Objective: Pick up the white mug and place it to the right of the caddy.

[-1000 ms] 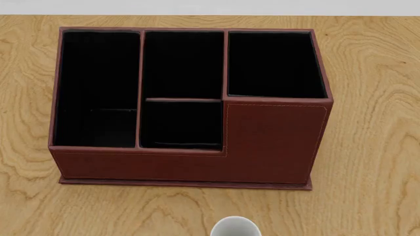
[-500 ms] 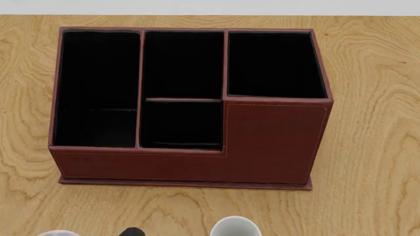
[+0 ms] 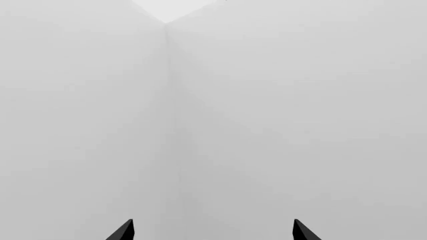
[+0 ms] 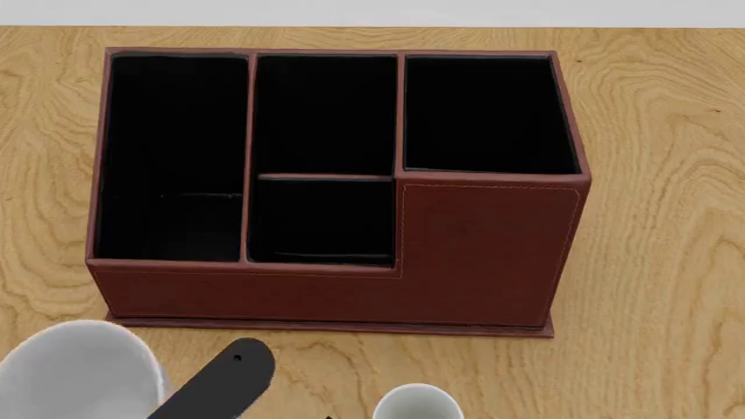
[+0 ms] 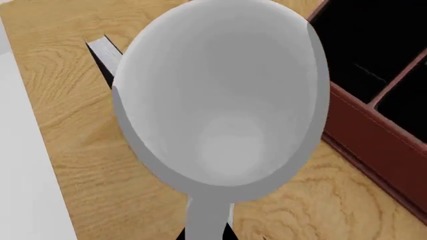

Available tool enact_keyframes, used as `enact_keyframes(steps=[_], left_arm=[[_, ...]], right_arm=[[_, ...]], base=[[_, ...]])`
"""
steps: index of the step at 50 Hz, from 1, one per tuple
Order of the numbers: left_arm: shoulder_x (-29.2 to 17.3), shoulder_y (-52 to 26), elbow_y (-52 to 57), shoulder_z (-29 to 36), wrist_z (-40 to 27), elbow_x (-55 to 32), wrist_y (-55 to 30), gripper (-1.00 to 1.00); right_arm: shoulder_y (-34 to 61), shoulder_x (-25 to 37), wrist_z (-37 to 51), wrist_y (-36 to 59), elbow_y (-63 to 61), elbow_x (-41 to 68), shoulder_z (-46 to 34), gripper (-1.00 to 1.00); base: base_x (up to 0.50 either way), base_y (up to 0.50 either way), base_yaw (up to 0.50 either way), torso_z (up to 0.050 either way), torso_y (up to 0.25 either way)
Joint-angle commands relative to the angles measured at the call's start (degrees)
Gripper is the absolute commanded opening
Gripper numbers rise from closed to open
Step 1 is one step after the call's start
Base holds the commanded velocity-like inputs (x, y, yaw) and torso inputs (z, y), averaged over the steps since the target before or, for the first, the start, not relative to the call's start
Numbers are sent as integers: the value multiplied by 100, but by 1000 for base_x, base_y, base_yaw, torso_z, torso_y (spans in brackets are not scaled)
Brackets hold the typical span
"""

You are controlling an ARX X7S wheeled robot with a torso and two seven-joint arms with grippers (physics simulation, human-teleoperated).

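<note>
The white mug [image 4: 76, 374] is at the bottom left of the head view, in front of the caddy's left end and large in the picture. In the right wrist view the white mug [image 5: 220, 95] fills the picture, mouth toward the camera. My right gripper [image 5: 208, 234] is shut on its handle [image 5: 207, 217]. One black finger [image 4: 230, 374] shows just right of the mug. The reddish-brown caddy [image 4: 483, 253] stands mid-table, with its taller section at the right. My left gripper [image 3: 212, 232] is open and empty, facing bare grey walls.
A smaller white round rim [image 4: 417, 403] sits at the bottom edge, in front of the caddy's middle. A thin dark slab [image 5: 103, 50] lies on the wooden table [image 4: 664, 262] behind the mug. Bare wood lies right of the caddy.
The white mug and the black finger have come up into the head view from the bottom left and grown larger. The caddy and the small white rim have not moved.
</note>
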Motion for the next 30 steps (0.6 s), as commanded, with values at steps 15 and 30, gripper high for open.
enact_keyframes(steps=[15,30], left_arm=[[-28,28,54,4,-42,-49,3,100],[-65,-18,78,58,-68,-54,-49,100]], right_arm=[[1076,569,310,-432,-55,433,863,-100],[1455,1245,293,-698,134,441,1579,-100]], base=[[0,0,0,0,0],[0,0,0,0,0]])
